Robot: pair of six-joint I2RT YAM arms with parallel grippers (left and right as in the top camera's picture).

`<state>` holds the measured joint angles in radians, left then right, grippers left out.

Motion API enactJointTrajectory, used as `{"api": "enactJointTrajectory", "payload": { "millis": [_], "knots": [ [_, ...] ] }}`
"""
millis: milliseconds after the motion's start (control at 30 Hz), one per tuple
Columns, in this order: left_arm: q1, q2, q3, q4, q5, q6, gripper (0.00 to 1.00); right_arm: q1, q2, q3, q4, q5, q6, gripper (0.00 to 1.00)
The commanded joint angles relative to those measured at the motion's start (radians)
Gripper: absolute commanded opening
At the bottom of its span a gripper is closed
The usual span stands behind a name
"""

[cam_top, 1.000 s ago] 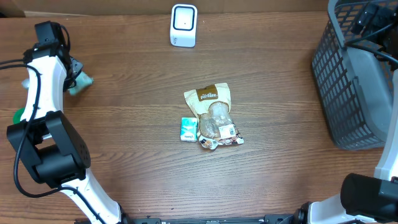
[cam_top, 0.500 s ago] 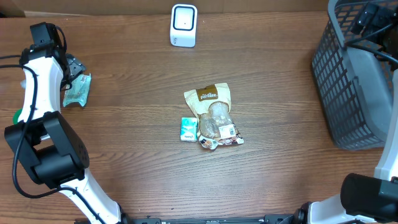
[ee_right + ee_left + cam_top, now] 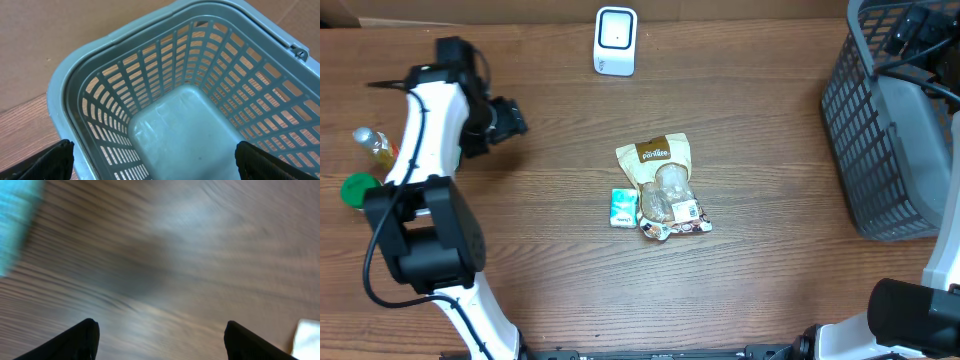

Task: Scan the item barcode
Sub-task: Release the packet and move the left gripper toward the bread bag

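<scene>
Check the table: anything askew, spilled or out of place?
Nothing is spilled or damaged. A small bottle stands upright at far left, by a green disc. In the middle, a clear packet overlaps the snack pouch. The left wrist view is blurred.

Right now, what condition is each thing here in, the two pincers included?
Left pincer: open, holding nothing.
Basket: upright, empty where visible.
Right pincer: open, holding nothing, above the basket.
Snack bag: lying flat.
Teal packet: lying flat, beside the snack bag.
Scanner: standing, nothing in front of it.
Bottle: standing upright.
</scene>
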<state>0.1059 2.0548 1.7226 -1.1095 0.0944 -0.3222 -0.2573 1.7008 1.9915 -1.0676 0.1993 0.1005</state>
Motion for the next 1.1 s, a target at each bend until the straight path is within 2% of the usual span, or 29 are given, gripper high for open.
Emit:
{"api": "enactJointTrajectory", "payload": {
  "millis": [0, 267, 500, 1067],
  "knots": [
    [-0.05, -0.002, 0.0, -0.024, 0.027, 0.039, 0.81, 0.0, -0.01, 0.018, 0.003, 0.01, 0.005, 1.0],
    [-0.163, -0.002, 0.0, -0.099, 0.026, 0.078, 0.82, 0.0, -0.01, 0.018, 0.003, 0.01, 0.005, 1.0],
    [-0.221, -0.002, 0.0, -0.097, 0.026, 0.09, 0.82, 0.0, -0.01, 0.018, 0.004, 0.01, 0.005, 1.0],
    [-0.239, -0.002, 0.0, -0.091, 0.026, 0.09, 0.82, 0.0, -0.01, 0.018, 0.003, 0.01, 0.005, 1.0]
  ]
}}
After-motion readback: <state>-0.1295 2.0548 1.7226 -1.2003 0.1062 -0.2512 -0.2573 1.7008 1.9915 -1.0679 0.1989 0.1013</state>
